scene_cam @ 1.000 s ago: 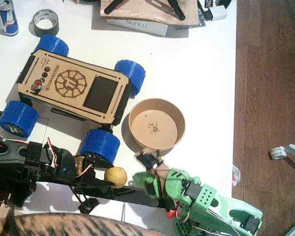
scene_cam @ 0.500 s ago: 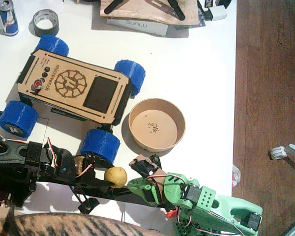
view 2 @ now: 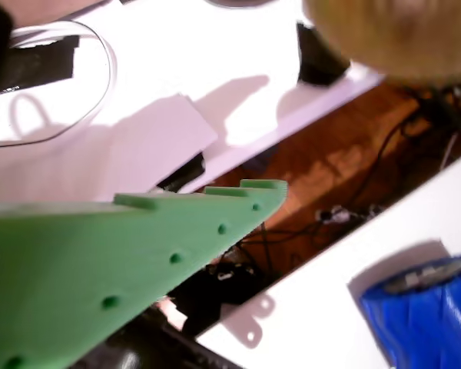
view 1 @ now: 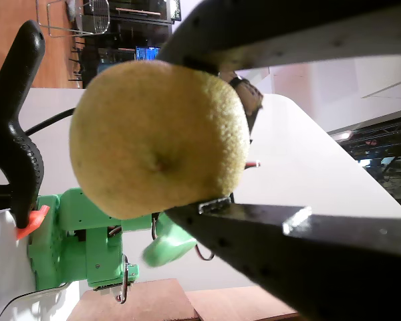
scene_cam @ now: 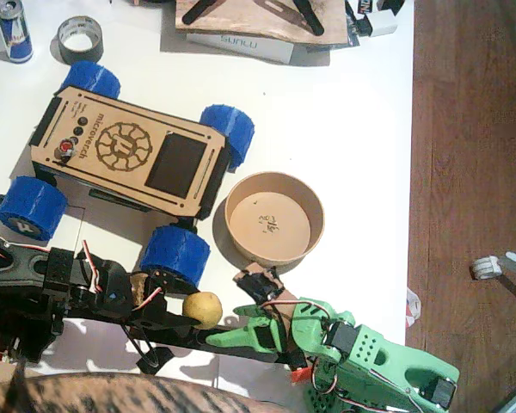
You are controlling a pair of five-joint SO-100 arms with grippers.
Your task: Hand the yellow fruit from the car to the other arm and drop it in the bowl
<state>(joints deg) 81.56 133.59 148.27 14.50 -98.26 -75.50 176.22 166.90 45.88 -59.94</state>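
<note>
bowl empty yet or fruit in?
Empty. The bowl shows only its bare bottom; the yellow fruit sits clamped in the left gripper, outside it.

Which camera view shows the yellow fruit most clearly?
A wrist view: the yellow fruit fills it, held between black jaws. The fixed view shows it small; another wrist view shows only a blurred edge.
</note>
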